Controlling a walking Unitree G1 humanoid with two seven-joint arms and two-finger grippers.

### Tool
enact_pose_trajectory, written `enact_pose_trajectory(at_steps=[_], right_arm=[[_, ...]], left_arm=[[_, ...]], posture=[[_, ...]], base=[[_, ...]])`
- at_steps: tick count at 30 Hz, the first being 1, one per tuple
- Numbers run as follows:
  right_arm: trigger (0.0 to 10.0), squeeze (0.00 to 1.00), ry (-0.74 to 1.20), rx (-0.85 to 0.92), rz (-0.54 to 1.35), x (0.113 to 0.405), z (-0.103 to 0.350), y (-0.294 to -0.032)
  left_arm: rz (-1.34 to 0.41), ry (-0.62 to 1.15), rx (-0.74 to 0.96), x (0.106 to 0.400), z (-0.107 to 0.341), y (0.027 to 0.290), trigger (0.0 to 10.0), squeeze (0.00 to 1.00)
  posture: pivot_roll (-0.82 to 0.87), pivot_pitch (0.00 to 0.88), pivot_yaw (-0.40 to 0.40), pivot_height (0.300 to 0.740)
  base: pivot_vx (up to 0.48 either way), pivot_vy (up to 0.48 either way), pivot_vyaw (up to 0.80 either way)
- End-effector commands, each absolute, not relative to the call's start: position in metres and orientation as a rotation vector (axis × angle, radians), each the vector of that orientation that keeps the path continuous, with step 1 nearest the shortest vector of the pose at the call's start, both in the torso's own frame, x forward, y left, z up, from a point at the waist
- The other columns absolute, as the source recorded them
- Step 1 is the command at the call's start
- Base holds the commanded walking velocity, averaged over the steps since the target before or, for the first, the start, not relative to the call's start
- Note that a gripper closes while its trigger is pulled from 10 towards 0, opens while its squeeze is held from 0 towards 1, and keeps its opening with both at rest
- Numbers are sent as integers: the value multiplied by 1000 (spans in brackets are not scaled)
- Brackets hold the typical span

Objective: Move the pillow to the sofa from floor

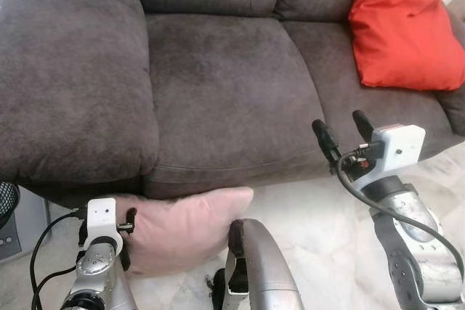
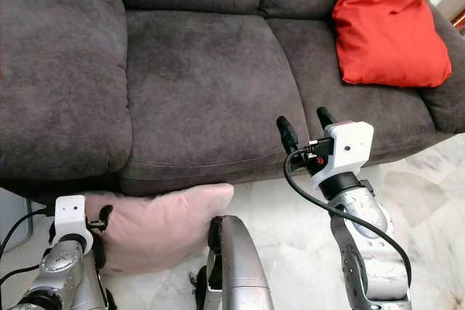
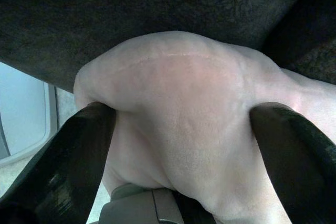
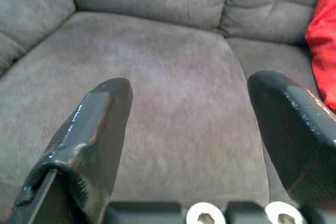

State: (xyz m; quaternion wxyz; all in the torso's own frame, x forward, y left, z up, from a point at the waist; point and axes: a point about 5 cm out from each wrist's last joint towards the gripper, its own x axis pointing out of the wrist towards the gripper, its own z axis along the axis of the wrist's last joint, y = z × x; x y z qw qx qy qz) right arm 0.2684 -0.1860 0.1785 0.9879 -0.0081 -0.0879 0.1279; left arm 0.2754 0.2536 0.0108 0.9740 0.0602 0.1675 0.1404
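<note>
Pillow (image 1: 182, 226) before sofa (image 1: 218, 85)

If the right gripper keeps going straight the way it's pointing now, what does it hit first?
Most likely the sofa's middle seat cushion. The right gripper is open and empty, aimed over the front edge at that cushion. The red pillow sits off to its right, outside that line.

Even, soft daylight; head views are sharp. The sofa (image 1: 218, 70) front edge throws shade on the floor (image 1: 320, 215). Near fingers (image 4: 94, 140) in wrist views blur.

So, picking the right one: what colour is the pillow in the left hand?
Pale pink pillow, clearest in the left eye view.
</note>
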Motion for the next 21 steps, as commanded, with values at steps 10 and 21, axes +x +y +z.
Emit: enact_pose_trajectory(at_steps=[10, 21], right_arm=[[10000, 0, -148, -52, 249, 260, 183, -197], [10000, 0, -139, -63, 254, 258, 186, -198]], left_arm=[[268, 405, 35, 270, 0, 251, 10000, 0], [285, 426, 72, 270, 1, 259, 0, 0]], posture=[[-109, 304, -327, 538], [-122, 302, -334, 538]], base=[[0, 0, 0], [0, 0, 0]])
